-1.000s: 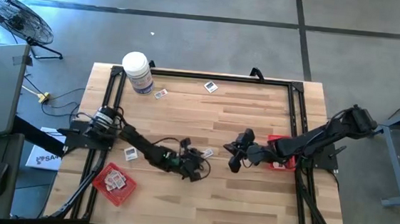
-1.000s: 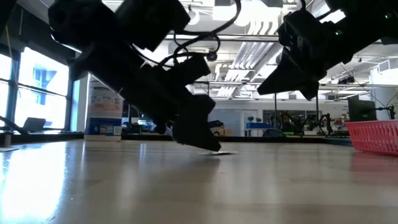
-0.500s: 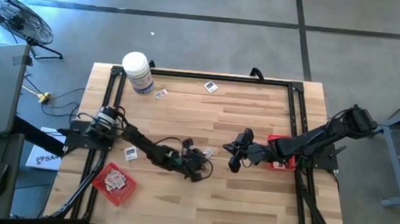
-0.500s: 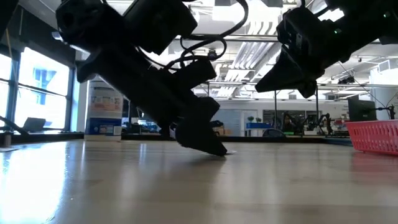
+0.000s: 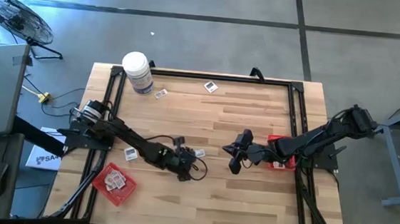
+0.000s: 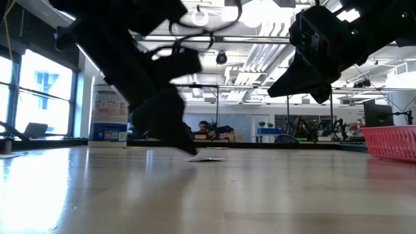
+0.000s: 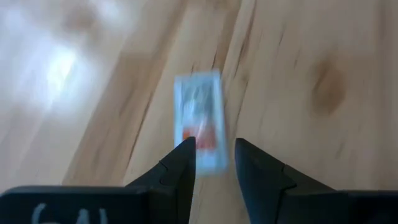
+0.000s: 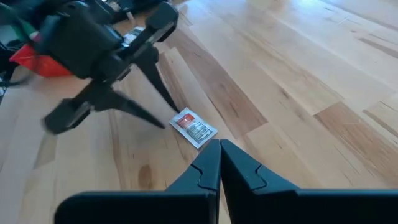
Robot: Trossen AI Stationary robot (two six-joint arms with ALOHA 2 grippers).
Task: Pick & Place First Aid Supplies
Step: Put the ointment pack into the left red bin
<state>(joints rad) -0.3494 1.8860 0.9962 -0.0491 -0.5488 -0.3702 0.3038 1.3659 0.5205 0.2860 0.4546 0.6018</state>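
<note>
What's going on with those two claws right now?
Left gripper open, just behind a packet flat on the table. Right gripper shut, hovering mid-table. Nothing blocking the packet.

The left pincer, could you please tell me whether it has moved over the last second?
Yes. In the high view the left pincer has drawn back toward the left table edge, away from the red tray on the right, the packet sliding along with it.

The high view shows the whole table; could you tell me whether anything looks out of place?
Yes: several small white packets lie loose on the wooden table, one by the left gripper, two near the white jar.
</note>
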